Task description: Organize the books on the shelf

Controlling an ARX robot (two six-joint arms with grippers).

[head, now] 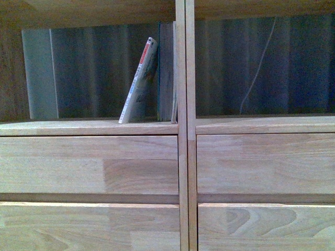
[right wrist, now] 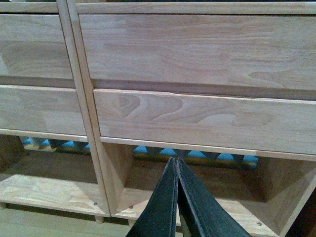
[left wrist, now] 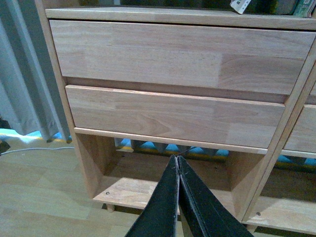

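In the shelf's (head: pixel 180 157) left open bay, the white-spined book (head: pixel 138 83) with a red band tilts rightward, its top resting on a slim upright book (head: pixel 166 73) pressed to the central divider, presumably because nothing props its left side. Its spine print is too small to read. The left gripper (left wrist: pixel 177 163) and right gripper (right wrist: pixel 176 165) hang clenched and empty before the lower drawers (right wrist: pixel 197 118), seemingly parked.

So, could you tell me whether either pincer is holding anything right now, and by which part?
Nothing is held: the left pincer and right pincer are both shut and empty, low before the shelf.
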